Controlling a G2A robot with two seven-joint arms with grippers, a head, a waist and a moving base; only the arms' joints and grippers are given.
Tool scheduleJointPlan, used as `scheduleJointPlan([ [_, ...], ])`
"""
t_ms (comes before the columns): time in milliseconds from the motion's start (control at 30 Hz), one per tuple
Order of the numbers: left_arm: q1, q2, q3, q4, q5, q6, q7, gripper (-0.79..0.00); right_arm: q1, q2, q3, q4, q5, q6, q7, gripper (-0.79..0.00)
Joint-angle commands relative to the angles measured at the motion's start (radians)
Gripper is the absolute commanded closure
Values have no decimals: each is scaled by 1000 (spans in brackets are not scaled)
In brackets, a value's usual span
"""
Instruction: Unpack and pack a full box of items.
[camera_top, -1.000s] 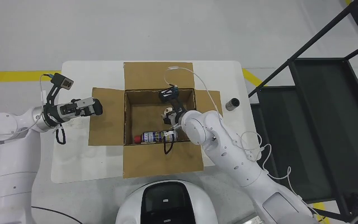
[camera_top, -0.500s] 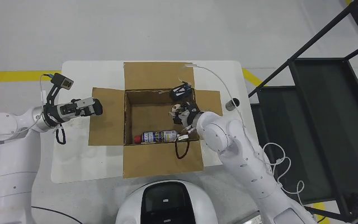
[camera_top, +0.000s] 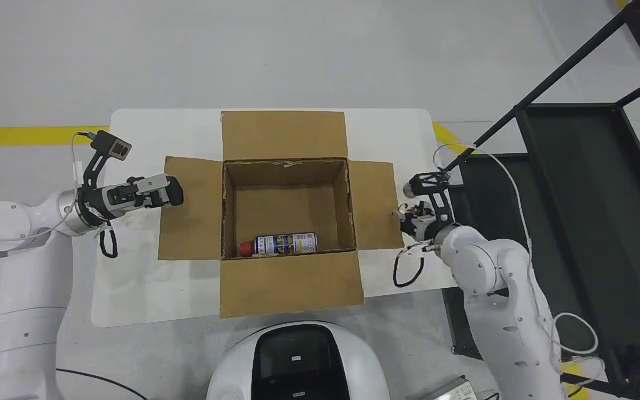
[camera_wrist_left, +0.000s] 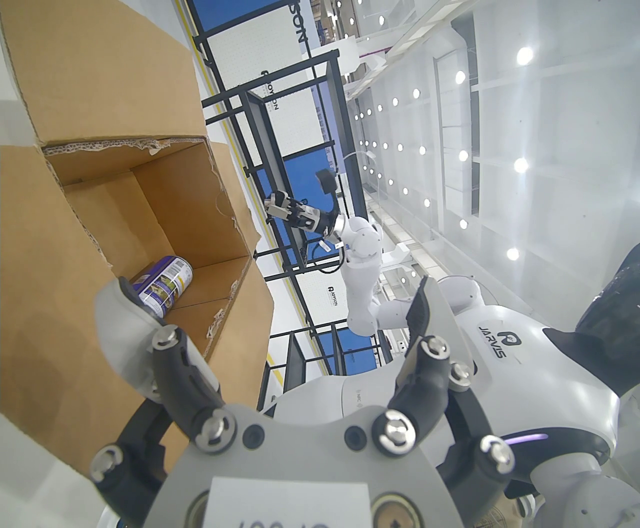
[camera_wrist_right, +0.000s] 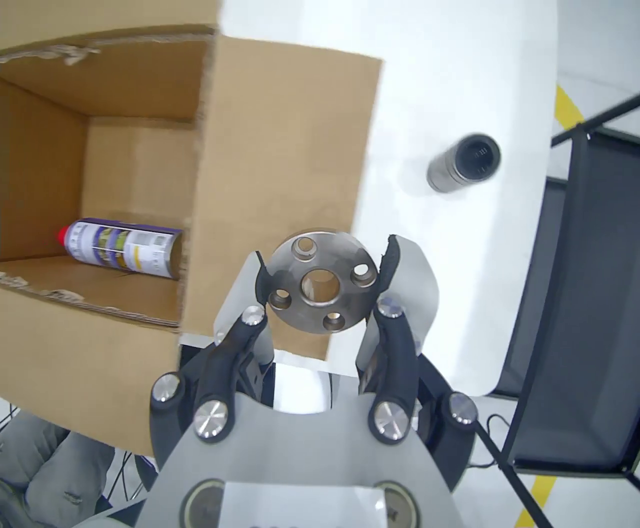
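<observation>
Open cardboard box (camera_top: 284, 133) at centre of white table (camera_top: 160, 130), all four flaps splayed flat outward. On box floor against the 6 o'clock wall: spray can (camera_top: 285, 243), lying on its side, red cap toward 9 o'clock, base toward 3 o'clock. Touching that wall or just beside it, hard to tell.

Right gripper (camera_top: 411, 224) at 3 o'clock of box, just past outer edge of the 3 o'clock flap, over the table's 3 o'clock edge. Clamped on round metal flange (camera_wrist_right: 345, 295), fingers (camera_wrist_right: 415, 280) pressing on opposite sides of the rim. Flat disc, centre bore plus four smaller holes around it, face toward the wrist camera, held up off the tabletop.

Short metal cylinder (camera_top: 415, 185) on table at 12 o'clock of right gripper, near but apart, dark bore at one end. Standing upright.

Left gripper (camera_top: 172, 190) at 9 o'clock of box, at outer edge of the 9 o'clock flap, pointing toward the box. Fingers (camera_wrist_left: 125, 310) spread wide apart, nothing between them.

Dark metal rack (camera_top: 560, 200) at 3 o'clock of table, on the floor beside it. Yellow floor line (camera_top: 40, 135) at 9 o'clock.
</observation>
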Motion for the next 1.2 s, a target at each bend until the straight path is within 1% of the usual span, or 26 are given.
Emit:
scheduleJointPlan([
  [0, 0, 0, 0, 0, 0, 0, 0, -785, -21, 2, 24, 35, -12, 8, -19, 0],
  [133, 0, 0, 0, 0, 0, 0, 0, -785, -8, 4, 22, 138, -29, 24, -40, 0],
  [367, 0, 0, 0, 0, 0, 0, 0, -785, 98, 0, -34, 356, -30, 39, -112, 0],
  [533, 0, 0, 0, 0, 0, 0, 0, -785, 168, -3, -65, 482, -22, 36, -155, 0],
  [667, 0, 0, 0, 0, 0, 0, 0, -785, 220, -6, -85, 580, -22, 52, -195, 0],
  [800, 0, 0, 0, 0, 0, 0, 0, -785, 262, -8, -95, 660, -15, 54, -231, 0],
  [1067, 0, 0, 0, 0, 0, 0, 0, -785, 322, -7, -106, 760, -8, 54, -250, 0],
  [1100, 0, 0, 0, 0, 0, 0, 0, -785, 327, -7, -107, 768, -8, 53, -250, -12],
  [1167, 0, 0, 0, 0, 0, 0, 0, -785, 338, -7, -111, 782, -9, 54, -249, -305],
])
